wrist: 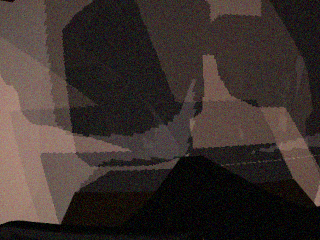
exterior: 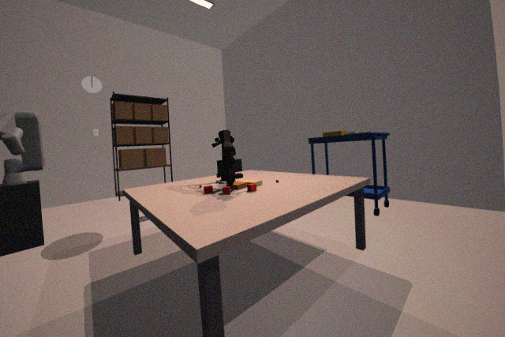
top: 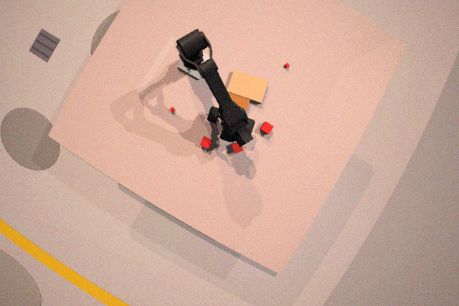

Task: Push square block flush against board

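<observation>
The light tan board (top: 247, 86) (exterior: 256, 181) lies flat on the table. The orange square block (top: 239, 101) (exterior: 239, 185) lies at the board's long near side in the top view, with no gap visible between them. The arm hides part of the block, including its left edge, so I cannot tell whether an edge is exactly even with the board's. My gripper (exterior: 231, 183) is shut and empty, low over the table beside the block's side away from the board. Its fingertips are hidden under the arm in the top view. The wrist view is dark, with the black fingers at the bottom.
Red cubes (top: 205, 142) (top: 266, 127) (top: 237, 147) stand around the gripper, one of them partly under it in the top view. Two tiny red cubes (top: 172, 109) (top: 286, 65) lie farther out, one on each side of the arm.
</observation>
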Controlling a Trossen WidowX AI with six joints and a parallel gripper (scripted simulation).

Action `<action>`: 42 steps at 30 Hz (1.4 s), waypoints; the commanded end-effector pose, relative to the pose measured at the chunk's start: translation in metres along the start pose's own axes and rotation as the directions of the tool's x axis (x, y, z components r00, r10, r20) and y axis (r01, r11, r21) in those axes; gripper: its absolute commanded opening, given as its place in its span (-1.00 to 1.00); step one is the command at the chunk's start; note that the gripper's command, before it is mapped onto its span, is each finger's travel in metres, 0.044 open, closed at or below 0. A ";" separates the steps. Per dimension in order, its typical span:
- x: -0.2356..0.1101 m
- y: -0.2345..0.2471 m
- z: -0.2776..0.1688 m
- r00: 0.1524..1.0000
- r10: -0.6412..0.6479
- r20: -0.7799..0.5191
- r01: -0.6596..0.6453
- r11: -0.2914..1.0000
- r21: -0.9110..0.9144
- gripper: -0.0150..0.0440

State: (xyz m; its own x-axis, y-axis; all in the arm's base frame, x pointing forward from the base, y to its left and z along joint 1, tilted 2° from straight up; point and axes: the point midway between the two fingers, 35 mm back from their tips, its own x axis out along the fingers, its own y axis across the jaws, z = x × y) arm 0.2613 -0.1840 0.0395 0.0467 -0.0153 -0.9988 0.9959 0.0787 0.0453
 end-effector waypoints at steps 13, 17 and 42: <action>-0.001 0.002 -0.001 1.000 0.004 -0.001 -0.004 1.000 0.001 -0.49; -0.001 0.002 0.005 1.000 0.004 0.000 -0.004 1.000 0.001 -0.49; -0.028 0.001 0.036 1.000 0.003 0.003 -0.003 1.000 0.002 -0.49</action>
State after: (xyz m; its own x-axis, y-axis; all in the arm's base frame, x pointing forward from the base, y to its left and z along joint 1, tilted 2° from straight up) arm 0.2621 -0.2181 0.0438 0.0361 -0.0082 -0.9993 0.9966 0.0745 0.0354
